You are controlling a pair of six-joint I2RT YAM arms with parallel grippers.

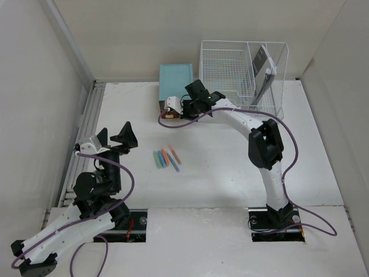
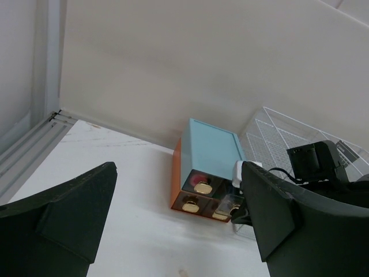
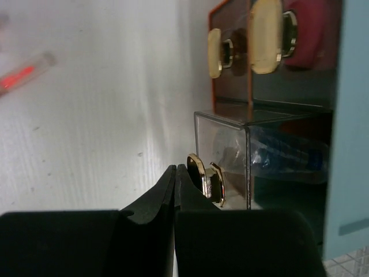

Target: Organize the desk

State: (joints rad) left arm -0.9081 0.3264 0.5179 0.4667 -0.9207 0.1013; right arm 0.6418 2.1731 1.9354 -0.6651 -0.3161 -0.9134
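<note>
You're seeing the drawer box (image 1: 176, 78) sitting at the far edge of the desk (image 1: 230, 173), with the wire rack (image 1: 228, 63) standing just right of it. The pens (image 1: 166, 157) are lying mid-desk, before the box. Your right gripper (image 1: 169, 111) is hanging at the box's front, just beside a drawer knob (image 3: 199, 173). Your left gripper (image 1: 114, 137) is hovering left of the pens, near the rails (image 1: 86, 127).

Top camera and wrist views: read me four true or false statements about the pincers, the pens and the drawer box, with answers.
1. The left pincer is open. True.
2. The right pincer is wide open. False: it is shut, its tips beside the gold knob of a clear drawer.
3. That clear drawer sticks out of the drawer box. True.
4. The pens lie on top of the drawer box. False: they lie on the desk, between the arms.
</note>
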